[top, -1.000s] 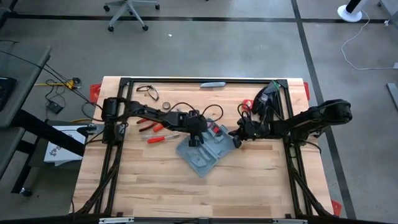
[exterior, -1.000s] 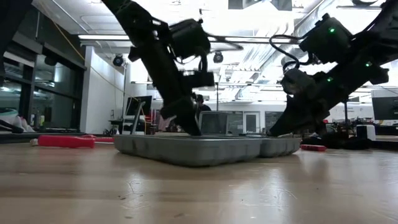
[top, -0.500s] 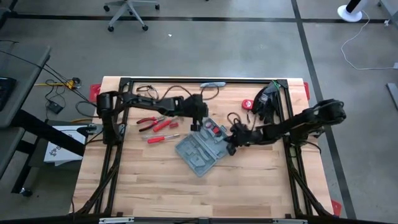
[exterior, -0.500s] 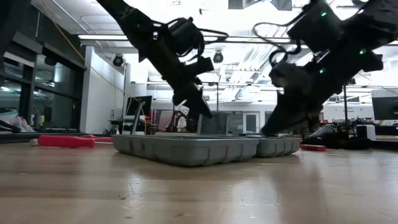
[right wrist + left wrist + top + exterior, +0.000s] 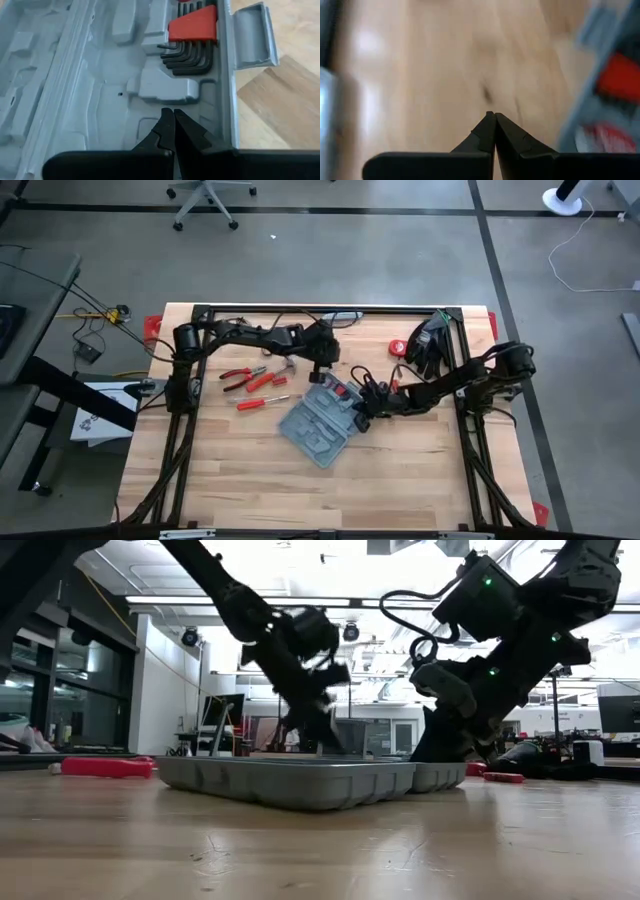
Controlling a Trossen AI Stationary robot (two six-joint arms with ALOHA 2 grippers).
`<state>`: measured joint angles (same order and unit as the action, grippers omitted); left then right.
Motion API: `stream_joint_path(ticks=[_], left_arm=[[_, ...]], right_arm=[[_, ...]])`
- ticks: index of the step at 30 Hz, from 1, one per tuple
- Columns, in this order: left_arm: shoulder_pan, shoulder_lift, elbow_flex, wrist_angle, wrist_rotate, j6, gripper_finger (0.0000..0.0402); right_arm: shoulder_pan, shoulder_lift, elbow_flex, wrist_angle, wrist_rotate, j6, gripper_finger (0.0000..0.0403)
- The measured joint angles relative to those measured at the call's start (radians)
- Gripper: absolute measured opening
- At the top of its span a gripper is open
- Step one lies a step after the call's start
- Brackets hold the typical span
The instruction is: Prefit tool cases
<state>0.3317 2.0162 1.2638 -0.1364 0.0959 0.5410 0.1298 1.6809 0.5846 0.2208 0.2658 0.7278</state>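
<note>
Case: we see the tool case (image 5: 322,420) lying open and flat near the middle of the table (image 5: 240,480), turned at an angle to the table edges, both halves facing up. In the low view it shows as a shallow grey tray (image 5: 290,780) resting on the wood.
Inside the case: in the right wrist view we see moulded grey recesses, most of them bare, and a set of black hex keys in a red holder (image 5: 192,30) seated near one long wall, with the latch flap (image 5: 255,35) sticking out past that wall.
Right gripper: we find the right gripper (image 5: 362,412) at the case's right-hand end, low over its inner tray; its fingers (image 5: 167,132) are pressed together with nothing between them.
Left gripper: the left gripper (image 5: 322,372) hangs just behind the case's far end, above the wood; its fingers (image 5: 492,135) meet tip to tip and carry nothing.
Loose tools: we count red-handled pliers (image 5: 238,377), a red-handled hammer and a red-handled screwdriver on the wood left of the case, near it but apart.
Far side of table: a slim grey-blue bar (image 5: 340,313) lies along the back rail, and a red round object (image 5: 399,347) sits beside a black glove (image 5: 430,345) near the right rear corner.
Floor beyond: an office chair (image 5: 205,198) stands behind the table.
</note>
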Motion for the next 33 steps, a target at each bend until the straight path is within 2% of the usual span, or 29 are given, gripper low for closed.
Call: stream_joint_path(ticks=[7,14,18,25,33], left_arm=[[-0.026,0.013,0.004,-0.198,-0.01,-0.089,0.0],[-0.061,-0.006,0.004,-0.275,-0.019,-0.13,0.0],[-0.066,-0.039,0.0,-0.323,-0.035,-0.15,0.0],[-0.071,-0.139,0.001,-0.354,-0.131,-0.192,0.0],[-0.161,-0.171,-0.032,-0.244,-0.121,-0.262,0.0]], right_arm=[[-0.074,-0.001,-0.002,-0.003,-0.004,-0.067,0.0],[-0.174,0.0,-0.003,0.024,-0.033,-0.159,0.0],[-0.191,-0.004,-0.003,0.023,-0.034,-0.185,0.0],[-0.172,-0.039,-0.006,0.017,-0.02,-0.194,0.0],[-0.15,-0.052,-0.006,0.055,0.007,-0.219,0.0]])
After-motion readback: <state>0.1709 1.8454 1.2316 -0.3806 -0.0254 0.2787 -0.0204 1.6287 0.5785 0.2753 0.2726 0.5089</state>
